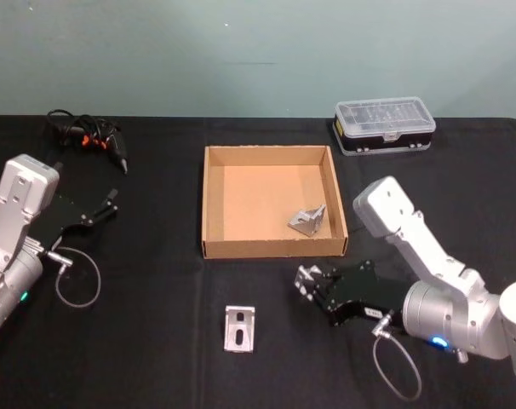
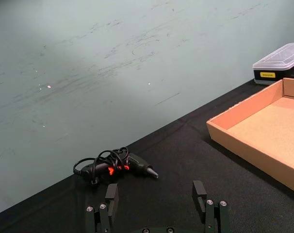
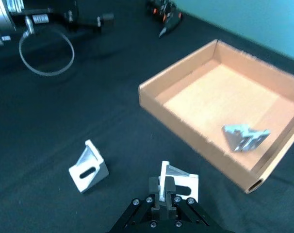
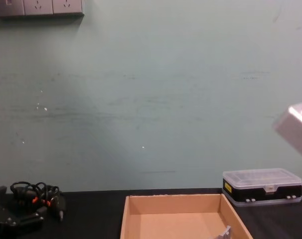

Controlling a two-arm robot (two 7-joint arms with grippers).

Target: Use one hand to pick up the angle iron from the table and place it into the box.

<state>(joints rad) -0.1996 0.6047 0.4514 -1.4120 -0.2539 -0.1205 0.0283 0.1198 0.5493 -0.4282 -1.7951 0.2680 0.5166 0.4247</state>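
Obs. 1: We are logging the right gripper point(image 1: 307, 281) low over the table point(image 1: 156, 358), just in front of the box point(image 1: 209, 204), off the box's front right corner. Its fingers point(image 3: 154, 184) are pressing together on the upright flange of the gripped angle iron point(image 3: 185, 183). We cannot tell whether this piece is sitting on the tabletop or clear of it.

Obs. 2: A second angle iron point(image 1: 239, 329) is lying free on the table, to the left of the right gripper and slightly nearer the robot, apart from the fingers.

Obs. 3: A third angle iron point(image 1: 307, 220) is resting tilted on the box floor, just beyond the right gripper, close to the box's front right corner.

Obs. 4: The left gripper point(image 2: 156, 201) is hovering far to the left of the box with its fingers point(image 2: 111, 196) spread and nothing between them. A cable tangle point(image 2: 115, 165) is lying ahead of it, by the table's far edge.
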